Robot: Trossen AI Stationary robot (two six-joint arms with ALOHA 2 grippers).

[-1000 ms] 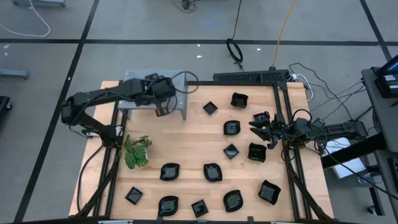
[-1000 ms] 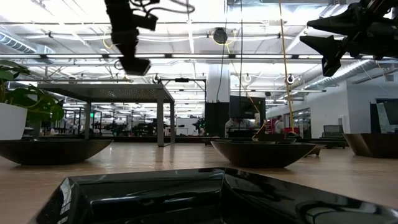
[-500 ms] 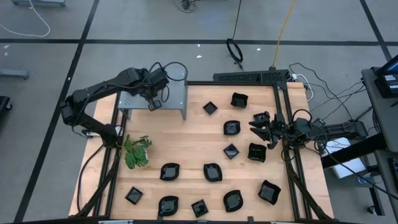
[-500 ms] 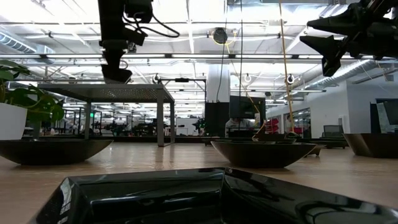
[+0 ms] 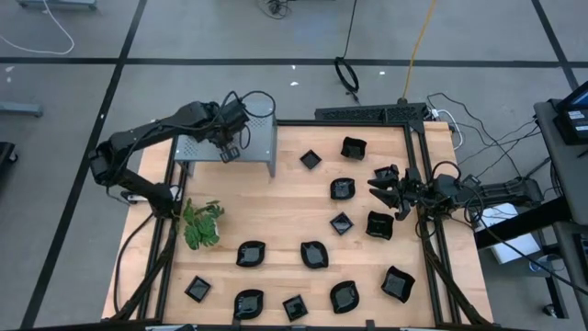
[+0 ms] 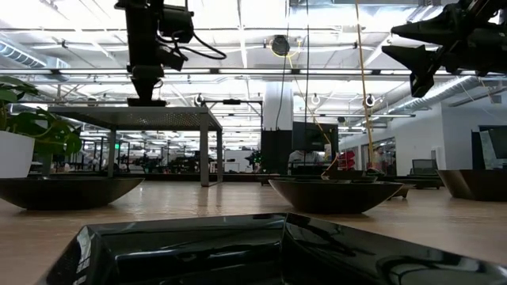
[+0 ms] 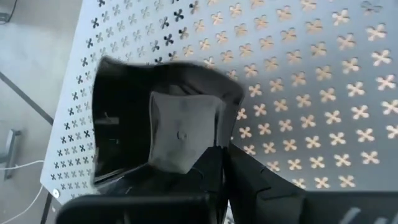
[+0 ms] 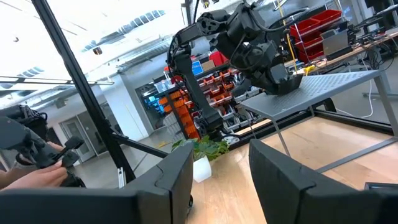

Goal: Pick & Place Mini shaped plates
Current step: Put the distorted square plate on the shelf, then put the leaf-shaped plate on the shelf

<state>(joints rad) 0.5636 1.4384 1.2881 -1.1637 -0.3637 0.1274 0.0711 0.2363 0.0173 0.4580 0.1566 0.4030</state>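
Both arms are looking matte black all over, built from chunky rounded joints and slim tube links. Thin black cables are looping off the left arm's wrist block [image 5: 225, 118], and more are trailing behind the right arm's wrist [image 5: 447, 187]. The black fingers [image 8: 283, 174] are showing up tapered and pointy-tipped.

Bright, even light falls from ceiling lamps [image 6: 238, 32], which glare white in the low view. Shadows on the wooden table [image 5: 276, 216] are faint. The nearest black dish [image 6: 238, 249] in the low view is blurred, its gloss mirroring the lamps.
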